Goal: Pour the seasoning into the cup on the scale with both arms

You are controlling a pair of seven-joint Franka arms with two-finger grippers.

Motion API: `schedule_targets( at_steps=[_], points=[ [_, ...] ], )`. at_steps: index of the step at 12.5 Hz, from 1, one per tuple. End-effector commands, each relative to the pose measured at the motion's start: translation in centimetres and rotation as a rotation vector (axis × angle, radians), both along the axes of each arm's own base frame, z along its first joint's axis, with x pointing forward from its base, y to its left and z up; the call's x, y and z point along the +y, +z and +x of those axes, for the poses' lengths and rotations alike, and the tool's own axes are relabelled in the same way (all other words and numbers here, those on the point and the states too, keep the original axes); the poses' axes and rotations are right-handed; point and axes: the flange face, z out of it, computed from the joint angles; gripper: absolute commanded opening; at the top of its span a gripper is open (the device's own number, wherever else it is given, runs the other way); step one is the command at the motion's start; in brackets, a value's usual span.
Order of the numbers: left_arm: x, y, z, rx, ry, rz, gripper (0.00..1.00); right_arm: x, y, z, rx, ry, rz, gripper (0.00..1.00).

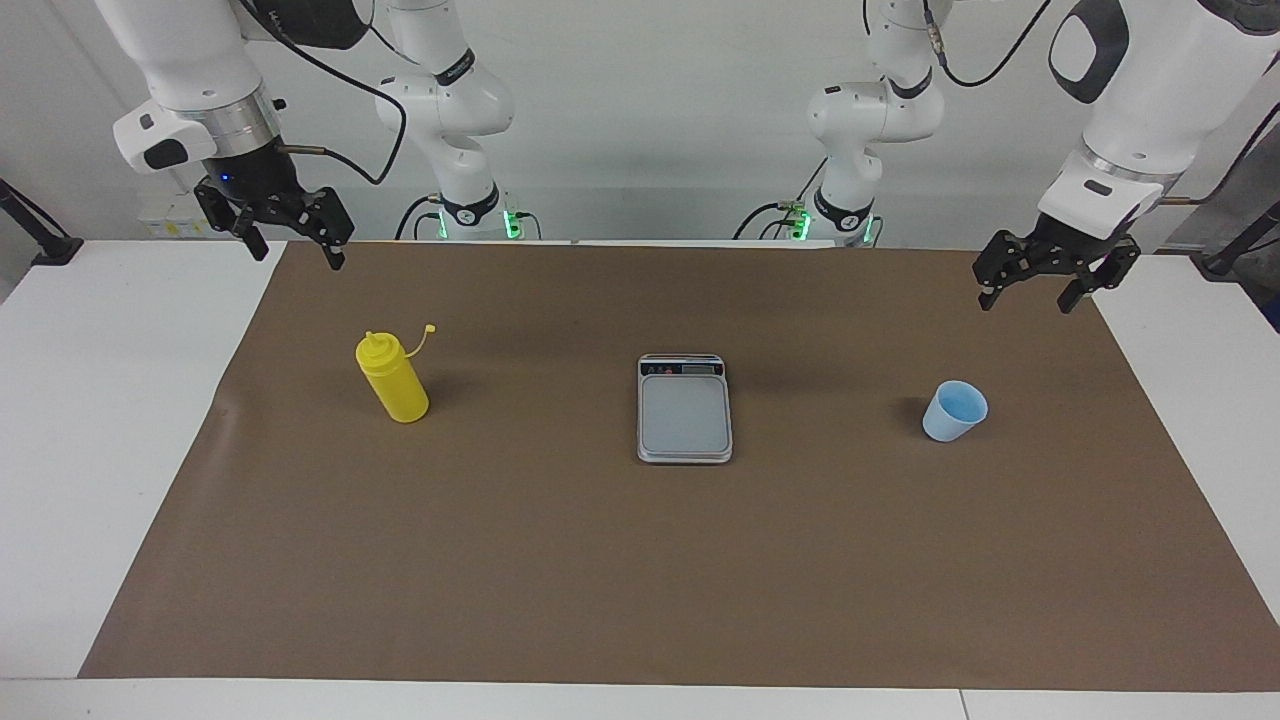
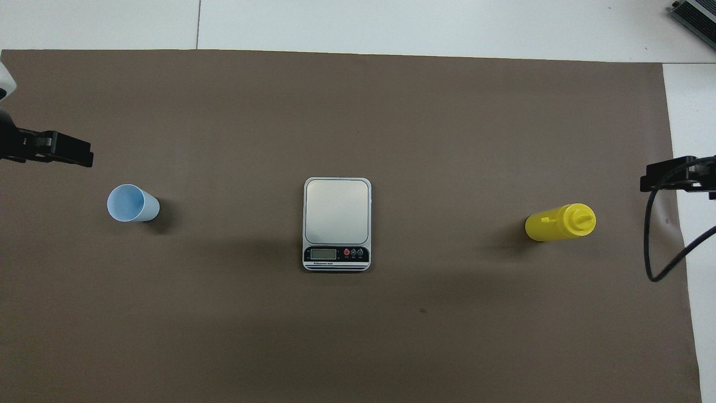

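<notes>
On brown paper [image 1: 640, 580] the scale [image 1: 685, 410] lies between bottle [image 1: 393, 380] and cup [image 1: 955, 411], each standing near an open, empty claw: right gripper [image 1: 292, 242] by the bottle, left gripper [image 1: 1030, 288] by the cup.

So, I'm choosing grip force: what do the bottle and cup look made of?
The yellow bottle looks like soft, matte plastic, judging by its even opaque colour and moulded nozzle. The blue cup seems thin, smooth plastic: pale, tapered, slightly glossy inside. Neither can be confirmed by sight.

Overhead, both grippers are cut by the picture's edges; the scale's [image 2: 337, 224] display is too small to read
</notes>
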Motion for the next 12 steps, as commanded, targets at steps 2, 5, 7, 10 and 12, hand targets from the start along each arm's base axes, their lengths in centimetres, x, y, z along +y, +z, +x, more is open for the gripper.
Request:
schedule_targets(
  at_steps=[2, 5, 7, 10, 12],
  points=[
    [-0.5, -5.1, -1.5, 0.026, -0.022, 0.01, 1.0, 0.2, 0.3, -1.3, 0.023, 0.008, 0.023, 1.0],
    [-1.2, -9.6, -0.7, 0.069, -0.003, -0.065, 1.0, 0.2, 0.4, -1.4, 0.024, 0.008, 0.023, 1.0],
    [-1.3, -13.3, -0.3, 0.068, -0.001, -0.077, 1.0, 0.2, 0.5, -1.5, 0.021, 0.008, 0.023, 1.0],
    [-1.2, -16.5, -0.3, 0.04, 0.002, -0.077, 1.0, 0.2, 1.0, -1.7, 0.012, 0.008, 0.023, 1.0],
    [-1.1, -18.7, -0.4, -0.003, 0.006, -0.078, 1.0, 0.2, 1.3, -2.0, 0.007, 0.008, 0.023, 1.0]
  ],
)
